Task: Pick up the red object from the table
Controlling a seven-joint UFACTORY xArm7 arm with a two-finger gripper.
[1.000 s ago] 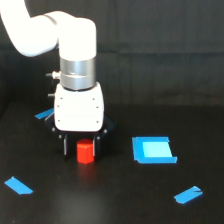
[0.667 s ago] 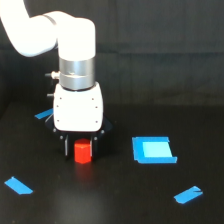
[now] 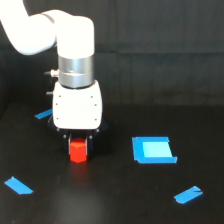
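One red object (image 3: 78, 151), a short chunky block, is seen on the table (image 3: 115, 200), sitting directly under the gripper (image 3: 78, 148) at the exterior view's left-centre. It is seen standing upright w/ a flat top; no clear long axis can be made out, since it looks about as tall as wide, and its facing can't be told at this blur. Dark fingers are seen close against both sides of the block, but whether they are pinching it or just bracketing it can't be told. The block's base appears to rest on the surface, w/ a faint reddish reflection seen below it.

Above it, the white gripper housing (image 3: 77, 107) is hung vertical from a silver wrist collar (image 3: 76, 72), and the white arm (image 3: 35, 32) is curved off to the upper left.

The table is matte black. A blue square patch (image 3: 153, 149) is laid well apart from the block, to the exterior view's right. Blue tape strips are seen at lower left (image 3: 18, 185), lower right (image 3: 188, 194) and behind the gripper at left (image 3: 43, 114). The background is dark and featureless.
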